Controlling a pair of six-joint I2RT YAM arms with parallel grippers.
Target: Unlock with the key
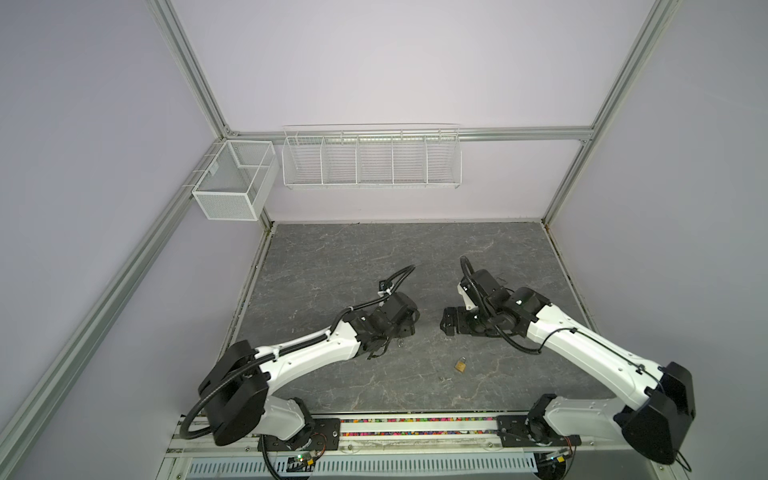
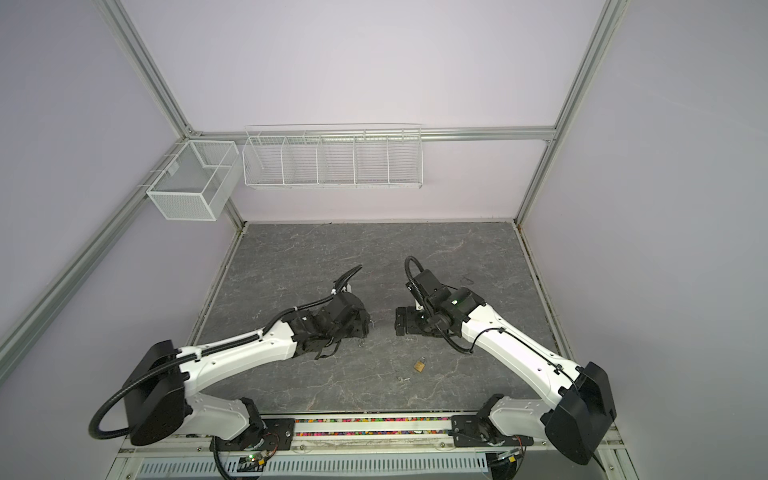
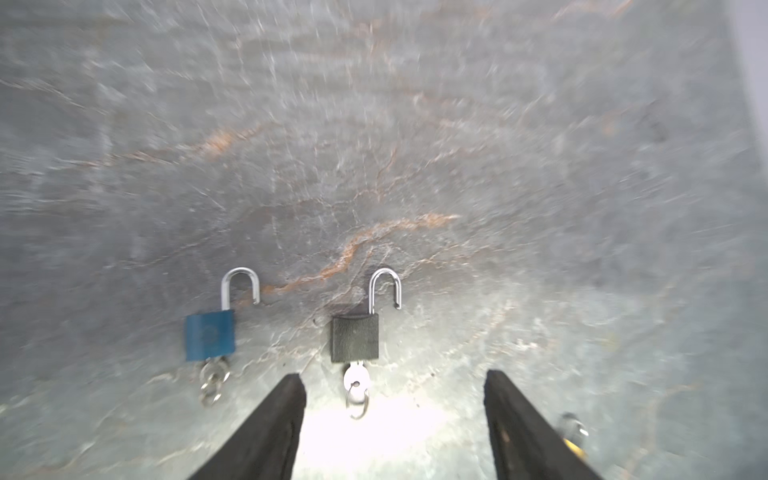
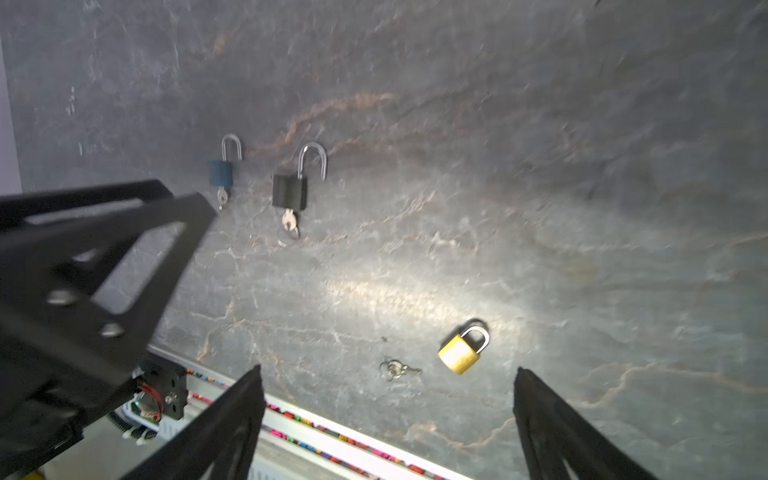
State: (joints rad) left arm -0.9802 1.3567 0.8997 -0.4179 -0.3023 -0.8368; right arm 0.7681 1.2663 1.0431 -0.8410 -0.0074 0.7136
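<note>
A gold padlock (image 4: pixel 459 353) with its shackle closed lies on the slate table (image 1: pixel 332 257), and a loose key (image 4: pixel 395 369) on a ring lies beside it. Both show in both top views, the padlock (image 2: pixel 419 365) nearer the front than the two grippers. A black padlock (image 3: pixel 355 337) and a blue padlock (image 3: pixel 210 336) lie side by side, shackles sprung open, each with a key in its base. My left gripper (image 3: pixel 395 374) hangs open just short of the black padlock's key (image 3: pixel 356 380), holding nothing. My right gripper (image 4: pixel 388 370) is open and empty above the loose key.
Two white wire baskets (image 1: pixel 372 160) hang on the walls, one at the back and one on the left, well above the table. The arms' base rail (image 1: pixel 415 428) runs along the front edge. The left arm's wrist (image 4: pixel 104 257) fills one side of the right wrist view.
</note>
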